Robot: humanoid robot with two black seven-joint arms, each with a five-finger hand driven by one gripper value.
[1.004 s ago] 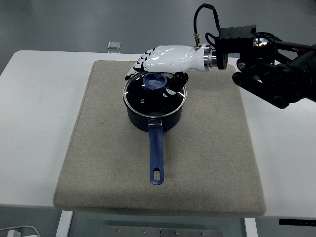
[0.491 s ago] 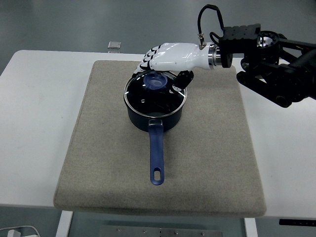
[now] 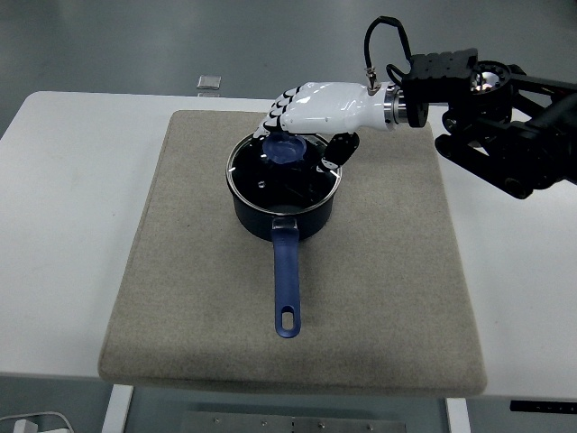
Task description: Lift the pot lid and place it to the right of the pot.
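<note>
One hand [image 3: 311,113] is on the job, the right one, reaching in from the bench's [image 3: 72,162] right edge; the left isn't in view. The pot [image 3: 281,209] sits on the mat [image 3: 388,298] toward its far edge, handle pointing at the near edge. The lid [image 3: 284,171] looks flat on the pot, so the lift hasn't begun. The hand is right over the knob, fingers curled around it, gripping. Left to do: lift clear, carry right, set the lid down on the bare mat beside the pot.
</note>
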